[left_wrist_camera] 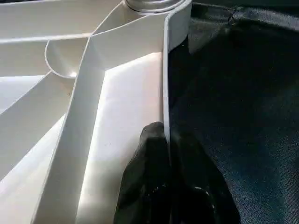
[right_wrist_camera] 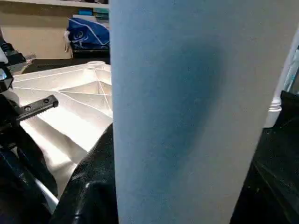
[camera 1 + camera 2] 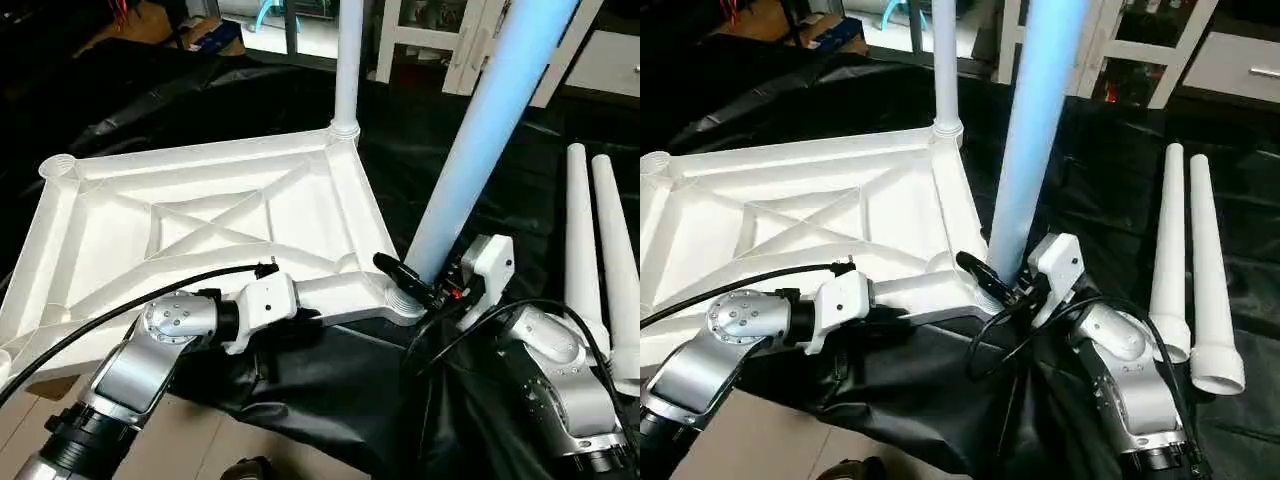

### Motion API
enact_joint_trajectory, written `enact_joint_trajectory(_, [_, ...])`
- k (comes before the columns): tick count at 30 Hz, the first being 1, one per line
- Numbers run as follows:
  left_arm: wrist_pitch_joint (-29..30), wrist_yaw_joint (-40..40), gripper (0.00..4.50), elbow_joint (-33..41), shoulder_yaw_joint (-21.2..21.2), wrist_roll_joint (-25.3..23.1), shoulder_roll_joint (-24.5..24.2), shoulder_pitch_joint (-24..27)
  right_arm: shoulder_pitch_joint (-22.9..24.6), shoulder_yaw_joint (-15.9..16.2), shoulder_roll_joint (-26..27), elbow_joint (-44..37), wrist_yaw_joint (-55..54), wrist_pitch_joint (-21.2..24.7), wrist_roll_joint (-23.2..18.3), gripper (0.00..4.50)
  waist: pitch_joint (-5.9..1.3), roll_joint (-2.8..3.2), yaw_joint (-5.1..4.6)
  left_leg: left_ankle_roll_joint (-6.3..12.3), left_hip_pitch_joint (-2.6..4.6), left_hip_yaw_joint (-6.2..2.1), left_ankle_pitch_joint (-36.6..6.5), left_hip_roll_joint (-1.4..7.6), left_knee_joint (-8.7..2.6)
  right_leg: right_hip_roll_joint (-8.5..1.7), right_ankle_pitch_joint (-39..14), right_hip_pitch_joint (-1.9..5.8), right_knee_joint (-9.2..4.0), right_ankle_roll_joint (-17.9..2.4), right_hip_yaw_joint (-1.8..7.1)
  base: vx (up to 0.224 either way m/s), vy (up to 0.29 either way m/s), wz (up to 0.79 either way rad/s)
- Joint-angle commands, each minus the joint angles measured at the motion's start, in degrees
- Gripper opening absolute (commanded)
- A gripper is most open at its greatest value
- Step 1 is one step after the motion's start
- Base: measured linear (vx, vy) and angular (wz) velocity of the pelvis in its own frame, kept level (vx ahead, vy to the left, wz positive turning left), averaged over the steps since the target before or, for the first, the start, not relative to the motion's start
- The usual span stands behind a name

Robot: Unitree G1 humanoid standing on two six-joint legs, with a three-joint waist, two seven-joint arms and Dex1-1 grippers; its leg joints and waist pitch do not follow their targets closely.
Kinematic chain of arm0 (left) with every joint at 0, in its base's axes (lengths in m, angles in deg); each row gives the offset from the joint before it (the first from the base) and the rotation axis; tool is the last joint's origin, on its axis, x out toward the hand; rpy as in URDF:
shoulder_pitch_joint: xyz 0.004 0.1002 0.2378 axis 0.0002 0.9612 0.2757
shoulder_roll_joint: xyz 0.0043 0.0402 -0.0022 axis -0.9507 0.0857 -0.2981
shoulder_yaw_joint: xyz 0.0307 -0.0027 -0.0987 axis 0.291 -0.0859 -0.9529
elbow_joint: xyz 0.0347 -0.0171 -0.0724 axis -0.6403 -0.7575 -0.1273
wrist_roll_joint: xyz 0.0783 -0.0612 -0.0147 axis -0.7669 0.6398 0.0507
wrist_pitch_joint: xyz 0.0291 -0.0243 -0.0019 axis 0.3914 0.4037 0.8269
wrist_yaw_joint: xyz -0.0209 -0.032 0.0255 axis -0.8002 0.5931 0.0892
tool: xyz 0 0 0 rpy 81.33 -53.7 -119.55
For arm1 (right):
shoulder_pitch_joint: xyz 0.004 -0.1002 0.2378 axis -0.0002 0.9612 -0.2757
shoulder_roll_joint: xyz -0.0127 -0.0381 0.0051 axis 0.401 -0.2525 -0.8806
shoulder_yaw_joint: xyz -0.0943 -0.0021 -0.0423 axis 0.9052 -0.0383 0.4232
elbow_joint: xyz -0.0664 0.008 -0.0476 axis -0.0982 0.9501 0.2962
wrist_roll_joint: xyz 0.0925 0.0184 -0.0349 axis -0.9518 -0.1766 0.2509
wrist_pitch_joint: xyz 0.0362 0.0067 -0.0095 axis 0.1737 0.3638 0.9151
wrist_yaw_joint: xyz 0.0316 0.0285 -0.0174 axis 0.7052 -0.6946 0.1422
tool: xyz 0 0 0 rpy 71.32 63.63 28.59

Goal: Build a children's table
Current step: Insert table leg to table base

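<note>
The children's table's white tabletop lies upside down on the black cloth, X ribs facing up. One white leg stands upright in the far right corner socket. A second leg leans to the right, its foot at the near right corner socket. My right gripper is closed around this leg just above the socket, and one black finger shows beside the tube. My left gripper is shut on the tabletop's thin near rim, one finger on each side.
Two loose white legs lie side by side on the black cloth at the right. White shelving stands behind the work table. The black cloth hangs over the near table edge between my arms.
</note>
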Motion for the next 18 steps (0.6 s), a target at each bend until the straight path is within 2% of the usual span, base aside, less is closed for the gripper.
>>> enact_joint_trajectory(1, [-0.15,2.65,0.0,-1.83,-1.14,1.04,1.12,-0.06,4.66,2.44,-0.65,8.03,-1.52,3.36,4.8,1.86,-0.74,-0.86,-0.33,2.29,-0.23,-1.16,-21.9,1.68,-4.26,-2.55,-35.14,0.61,-6.23,-3.05,1.97,0.0,0.0,0.0])
enact_joint_trajectory(8, [3.84,6.47,0.0,-2.09,-1.77,0.21,3.4,-0.84,3.36,0.37,1.73,9.87,-7.73,2.43,6.16,1.86,-0.8,-0.61,-0.39,1.9,-0.22,-1.36,-22.27,1.68,-4.52,-2.57,-36.04,0.48,-6.41,-2.55,1.91,0.0,0.0,0.0])
enact_joint_trajectory(10, [6.39,8.72,0.0,-2.29,-1.86,0.04,5.63,-1.62,1.13,-0.89,3.77,12.49,-13.05,2.82,7.62,1.86,-0.78,-0.55,-0.76,1.31,-0.57,-1.51,-22.44,1.63,-4.81,-2.49,-35.22,0.72,-6.27,-2.96,1.63,0.0,0.0,0.0])
enact_joint_trajectory(11, [8.64,10.36,0.0,-2.33,-2.08,0.6,7.94,-2.32,-1.07,-1.65,5.34,15.06,-16.82,3.87,8.3,1.86,-1.1,-0.56,-0.87,0.94,-0.6,-1.58,-21.9,1.62,-4.79,-2.56,-34.34,0.97,-6.17,-3.09,1.53,0.0,0.0,0.0])
enact_joint_trajectory(13, [10.22,10.6,0.0,-1.87,-1.6,0.91,9.24,-2.8,-3.26,-2.07,6.27,17.74,-20.4,4.43,9.49,1.86,-1.17,-0.63,-1.13,0.46,-0.41,-1.51,-21.75,1.39,-4.7,-2.55,-33.22,0.91,-6.19,-3.7,1.46,0.0,0.0,0.0])
enact_joint_trajectory(16, [13.29,13.8,0.0,-2.44,-0.33,-1.15,12.2,-4.57,-8.46,-1.91,7.93,24.18,-25.92,3.55,12.0,1.86,-1.62,-0.75,-1.33,1.23,-0.28,-1.04,-19.91,1.33,-4.3,-2.34,-27.9,1.07,-6.01,-4.88,1.53,0.0,0.0,0.0])
enact_joint_trajectory(17, [13.94,14.85,0.0,-2.82,-0.26,-1.64,12.92,-5.02,-9.36,-1.9,8.28,25.31,-26.74,3.4,12.29,1.86,-1.58,-0.63,-1.59,1.36,-0.45,-1.01,-19.09,1.21,-4.31,-2.27,-26.3,1.19,-5.83,-5.88,1.41,0.0,0.0,0.0])
enact_joint_trajectory(18, [17.26,19.66,0.0,-4.34,-0.93,-3.19,16.1,-6.81,-12.29,-2.5,9.75,29.24,-30.28,3.03,12.99,1.86,-2.12,-0.78,-1.7,1.34,-0.15,-0.68,-17.23,1.3,-3.91,-2.27,-22.0,1.4,-5.38,-7.23,1.5,0.0,0.0,0.0])
